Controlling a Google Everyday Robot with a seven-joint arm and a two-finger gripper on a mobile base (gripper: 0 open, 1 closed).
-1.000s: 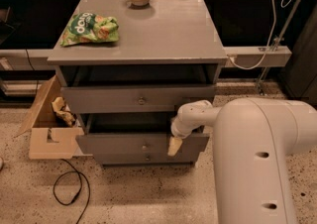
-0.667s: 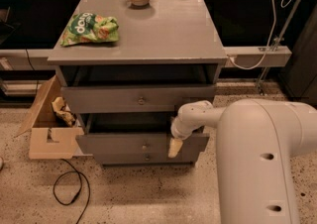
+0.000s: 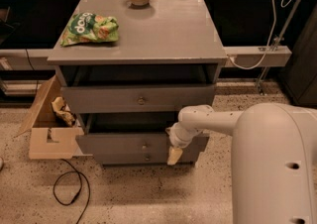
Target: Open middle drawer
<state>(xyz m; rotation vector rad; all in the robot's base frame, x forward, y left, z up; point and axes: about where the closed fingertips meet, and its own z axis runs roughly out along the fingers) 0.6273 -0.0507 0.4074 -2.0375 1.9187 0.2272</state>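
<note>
The pincer (image 3: 174, 156), at the right of the middle drawer (image 3: 124, 143), has dipped slightly; the robot body (image 3: 277, 168) has shifted right.

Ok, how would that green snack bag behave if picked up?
The crumpled green foil snack bag looks light and floppy, probably sagging from a pinch. Its glossy skin may slip. The tool hangs low, before the grey wooden middle drawer.

The white arm (image 3: 223, 121) reaches leftward from the bulky body (image 3: 277, 168) at lower right, bends at a rounded joint and turns down into the wrist (image 3: 180, 136). The hand (image 3: 174, 156) hangs just below it, low in the middle of the view, its yellowish tip pointing downward.
</note>
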